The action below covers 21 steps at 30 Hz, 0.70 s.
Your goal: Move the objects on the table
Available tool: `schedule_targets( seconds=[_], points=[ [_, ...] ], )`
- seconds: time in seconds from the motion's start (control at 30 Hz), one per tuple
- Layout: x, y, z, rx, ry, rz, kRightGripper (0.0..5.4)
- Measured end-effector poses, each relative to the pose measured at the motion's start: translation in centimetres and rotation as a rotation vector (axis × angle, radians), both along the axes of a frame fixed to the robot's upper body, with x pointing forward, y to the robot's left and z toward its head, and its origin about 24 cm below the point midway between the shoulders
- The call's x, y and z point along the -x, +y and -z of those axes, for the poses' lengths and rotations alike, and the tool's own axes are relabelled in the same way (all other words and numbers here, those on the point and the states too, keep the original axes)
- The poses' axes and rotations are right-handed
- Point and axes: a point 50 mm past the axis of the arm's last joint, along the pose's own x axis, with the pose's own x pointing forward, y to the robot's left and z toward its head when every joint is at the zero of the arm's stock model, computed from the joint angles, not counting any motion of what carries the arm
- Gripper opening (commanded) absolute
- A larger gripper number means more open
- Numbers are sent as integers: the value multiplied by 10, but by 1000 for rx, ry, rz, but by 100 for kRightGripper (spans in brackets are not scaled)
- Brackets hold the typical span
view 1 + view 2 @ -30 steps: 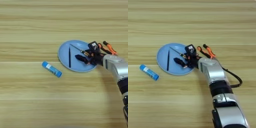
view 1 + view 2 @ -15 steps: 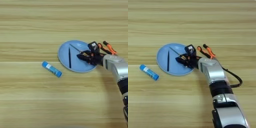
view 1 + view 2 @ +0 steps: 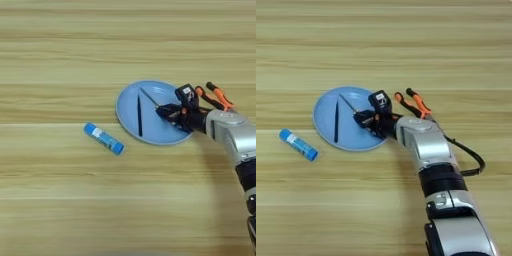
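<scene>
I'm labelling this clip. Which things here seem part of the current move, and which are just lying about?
In play: right gripper; blue plate; thin black stick and screwdriver, both on it.
Lying about: blue glue stick, left of plate; orange-handled pliers, right of it.

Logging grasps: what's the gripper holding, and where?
The gripper is over the plate at the screwdriver's handle end; it's gripping the handle.

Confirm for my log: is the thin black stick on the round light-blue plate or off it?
On: thin black stick lies flat inside round light-blue plate.
</scene>
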Motion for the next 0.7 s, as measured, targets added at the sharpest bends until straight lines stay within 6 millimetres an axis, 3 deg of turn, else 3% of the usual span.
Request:
schedule_targets(
  seconds=[0.33,0.7],
  points=[
    [0,2,-9,-27,-43,1,88],
    [-1,3,-36,-77,-139,14,88]
  ],
)
